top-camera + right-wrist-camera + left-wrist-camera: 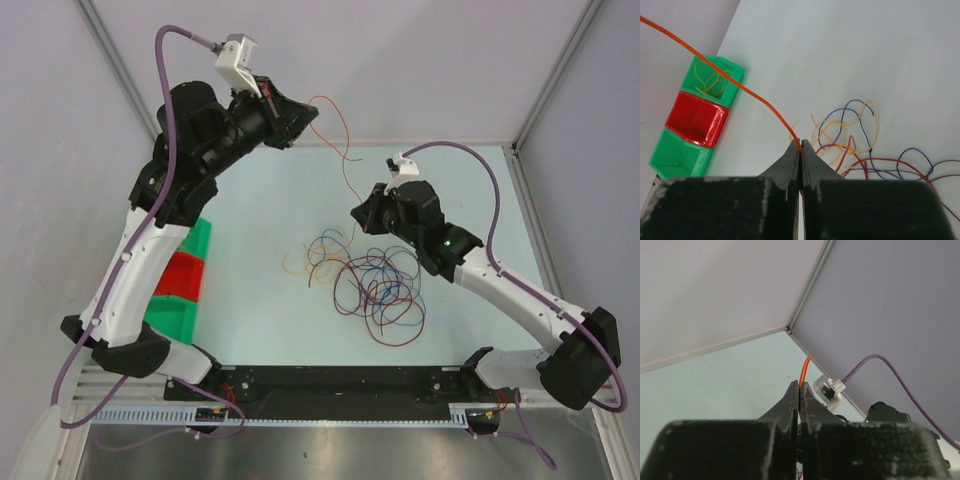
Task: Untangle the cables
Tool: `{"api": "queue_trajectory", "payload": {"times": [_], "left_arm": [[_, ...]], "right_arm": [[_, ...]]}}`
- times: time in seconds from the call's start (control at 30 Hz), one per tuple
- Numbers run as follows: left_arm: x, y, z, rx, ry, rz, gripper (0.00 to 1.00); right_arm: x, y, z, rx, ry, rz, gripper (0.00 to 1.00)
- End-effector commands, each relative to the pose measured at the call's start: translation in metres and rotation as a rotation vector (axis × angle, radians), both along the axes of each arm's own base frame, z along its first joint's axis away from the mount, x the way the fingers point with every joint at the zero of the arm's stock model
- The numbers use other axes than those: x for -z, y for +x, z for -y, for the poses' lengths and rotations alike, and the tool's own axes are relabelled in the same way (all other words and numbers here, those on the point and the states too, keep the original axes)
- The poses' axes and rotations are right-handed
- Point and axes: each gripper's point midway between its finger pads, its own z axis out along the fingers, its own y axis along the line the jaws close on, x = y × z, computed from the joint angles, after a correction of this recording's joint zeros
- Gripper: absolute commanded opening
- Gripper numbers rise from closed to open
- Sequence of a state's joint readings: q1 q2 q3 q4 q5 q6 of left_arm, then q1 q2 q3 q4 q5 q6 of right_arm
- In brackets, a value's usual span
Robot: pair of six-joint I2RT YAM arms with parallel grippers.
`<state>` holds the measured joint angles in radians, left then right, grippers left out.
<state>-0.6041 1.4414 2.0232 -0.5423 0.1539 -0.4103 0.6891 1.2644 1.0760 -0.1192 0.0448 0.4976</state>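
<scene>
The counter (250, 300) carries the cables (375, 290), a loose tangle just below the right claw (357, 217). Three bins (692, 120), green, red, green, sit beyond that claw on its left; the far green one holds yellow wire, apparently for sorted strands. One orange cable (335, 125) spans both claws. The left claw (312, 113), raised high, is clamped partway along it, with one end hanging loose; the right claw is clamped on the other, probably to draw it free of the tangle.

Two pincers (305, 118) (356, 215), three bins (182, 275), many tangled cables (375, 290)
</scene>
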Motion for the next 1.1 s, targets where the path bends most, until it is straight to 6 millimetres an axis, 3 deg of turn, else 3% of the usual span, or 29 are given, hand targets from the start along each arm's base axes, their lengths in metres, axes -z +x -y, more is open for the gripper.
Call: {"api": "queue_trajectory", "payload": {"times": [0.0,0.07,0.1,0.17,0.2,0.23,0.3,0.33,0.37,0.4,0.47,0.5,0.57,0.83,1.07], "left_arm": [[-0.002,0.003,-0.026,-0.128,0.03,0.017,0.0],[0.017,0.013,-0.036,-0.198,0.065,-0.028,0.01],[0.04,0.02,-0.041,-0.235,0.103,-0.082,0.03],[0.072,0.03,-0.053,-0.278,0.124,-0.185,0.28],[0.099,0.034,-0.053,-0.274,0.141,-0.264,0.44],[0.115,0.037,-0.058,-0.252,0.142,-0.319,0.72],[0.156,0.037,-0.064,-0.248,0.192,-0.419,0.87],[0.165,0.036,-0.069,-0.27,0.213,-0.429,0.94],[0.162,0.03,-0.074,-0.278,0.207,-0.414,0.96],[0.174,0.026,-0.077,-0.284,0.225,-0.426,0.97],[0.162,0.012,-0.083,-0.293,0.203,-0.374,0.97],[0.168,0.008,-0.084,-0.307,0.225,-0.363,0.97],[0.162,0.0,-0.087,-0.336,0.235,-0.316,0.95],[0.149,-0.055,-0.057,-0.168,0.173,-0.134,0.77],[0.139,-0.074,-0.016,-0.015,0.157,-0.031,0.68]], "right_arm": [[-0.038,-0.01,0.008,0.01,0.054,0.045,0.0],[-0.047,-0.016,0.008,-0.005,0.075,0.057,0.0],[-0.056,-0.019,0.009,-0.013,0.09,0.072,0.0],[-0.067,-0.025,0.008,-0.033,0.114,0.087,0.0],[-0.077,-0.026,0.01,-0.033,0.132,0.104,0.0],[-0.082,-0.027,0.01,-0.03,0.143,0.109,0.0],[-0.092,-0.033,0.007,-0.057,0.178,0.103,0.0],[-0.097,-0.035,0.008,-0.057,0.192,0.108,0.0],[-0.1,-0.036,0.007,-0.055,0.216,0.096,0.0],[-0.103,-0.036,0.008,-0.047,0.231,0.09,0.0],[-0.107,-0.034,0.008,-0.02,0.275,0.06,0.0],[-0.108,-0.034,0.009,-0.01,0.292,0.049,0.0],[-0.106,-0.026,0.014,0.07,0.339,0.003,0.0],[-0.099,-0.014,0.017,0.219,0.49,-0.141,0.0],[-0.095,-0.014,0.013,0.256,0.573,-0.236,0.0]]}}
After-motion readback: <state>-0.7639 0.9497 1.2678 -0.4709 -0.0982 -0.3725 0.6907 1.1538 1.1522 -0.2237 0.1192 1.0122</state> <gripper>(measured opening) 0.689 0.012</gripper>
